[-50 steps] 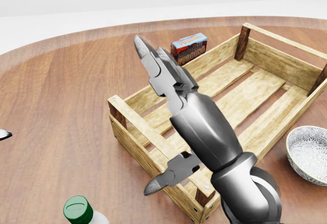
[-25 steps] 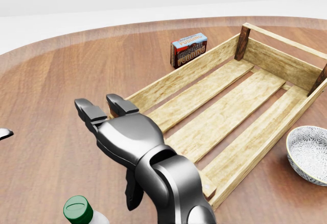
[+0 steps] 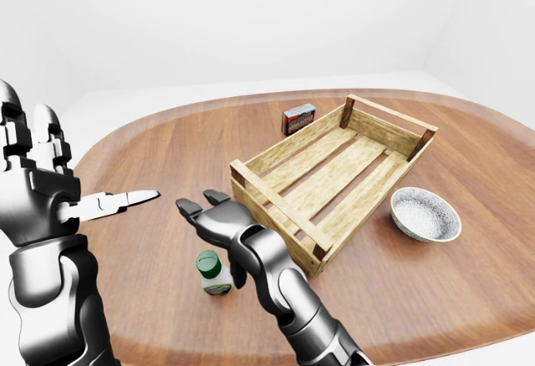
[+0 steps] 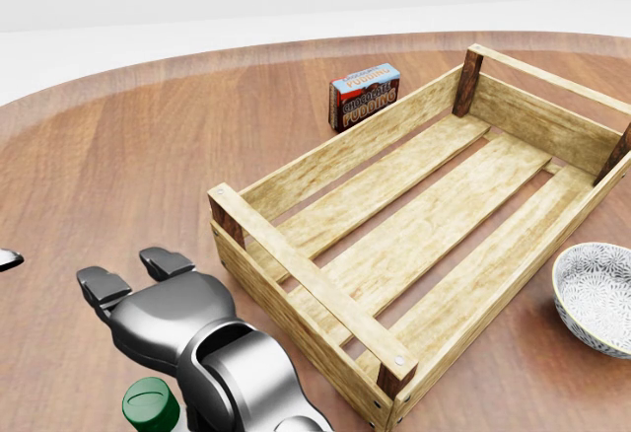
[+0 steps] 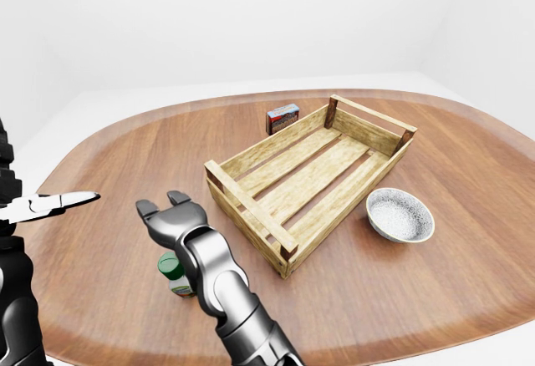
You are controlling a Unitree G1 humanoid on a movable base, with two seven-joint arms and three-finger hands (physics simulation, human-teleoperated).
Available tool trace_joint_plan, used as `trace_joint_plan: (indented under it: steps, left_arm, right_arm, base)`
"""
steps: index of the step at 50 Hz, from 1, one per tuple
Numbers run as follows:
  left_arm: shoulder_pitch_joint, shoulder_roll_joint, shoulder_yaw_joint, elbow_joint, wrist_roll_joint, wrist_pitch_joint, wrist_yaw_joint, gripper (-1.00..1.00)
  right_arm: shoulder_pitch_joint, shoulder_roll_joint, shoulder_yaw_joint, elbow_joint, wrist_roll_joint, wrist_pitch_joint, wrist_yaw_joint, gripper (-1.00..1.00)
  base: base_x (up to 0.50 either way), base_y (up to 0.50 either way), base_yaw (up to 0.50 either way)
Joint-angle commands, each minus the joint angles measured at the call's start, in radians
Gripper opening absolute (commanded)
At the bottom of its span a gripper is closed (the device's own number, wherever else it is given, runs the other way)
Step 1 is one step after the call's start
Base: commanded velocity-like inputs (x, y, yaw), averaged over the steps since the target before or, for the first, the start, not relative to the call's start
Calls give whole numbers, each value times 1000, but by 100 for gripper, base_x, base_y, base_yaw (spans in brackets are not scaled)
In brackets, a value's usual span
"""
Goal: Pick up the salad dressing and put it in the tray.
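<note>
The salad dressing bottle [image 3: 213,272], white with a green cap, stands upright on the wooden table, left of the tray. The tray is an empty slatted wooden crate [image 3: 273,200]. My right hand [image 3: 203,208] is open, fingers stretched to the left, hovering just above and to the right of the bottle; in the head view [image 4: 133,276] it stands over the green cap [image 4: 151,404]. I cannot tell whether it touches the bottle. My left hand [image 3: 73,175] is open and empty, raised at the left edge of the left-eye view.
A patterned grey bowl [image 3: 425,214] sits right of the crate. A chocolate pudding box [image 3: 298,119] stands beyond the crate's far left corner. The oval table's edge [image 3: 125,119] curves round at the left.
My right hand has swung from above the crate's near end down and to the left, and now hovers by the bottle. Nothing else moved.
</note>
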Motion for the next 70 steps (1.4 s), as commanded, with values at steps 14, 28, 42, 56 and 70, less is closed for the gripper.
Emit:
trace_joint_plan:
  steps: [14,28,42,56,70]
  left_arm:
    - [2,5,8,28,-20,0,0,100]
    - [8,3,6,31,-24,0,-1,100]
    - [11,-1,1,32,-22,0,-4,100]
    - [15,-5,0,28,-16,0,-10,100]
    - [16,-9,-5,21,-10,0,-13,100]
  right_arm:
    - [-125,0,-73,417,297,0,0,100]
    - [-273,0,-167,621,429,0,0,100]
    - [-287,0,-169,626,620,0,0,-100]
    - [-280,0,-159,622,613,0,0,-100]
    - [-383,0,-192,372,520,0,0,-100]
  base:
    - [0,0,0]
    - [0,0,0]
    - [0,0,0]
    - [0,0,0]
    - [0,0,0]
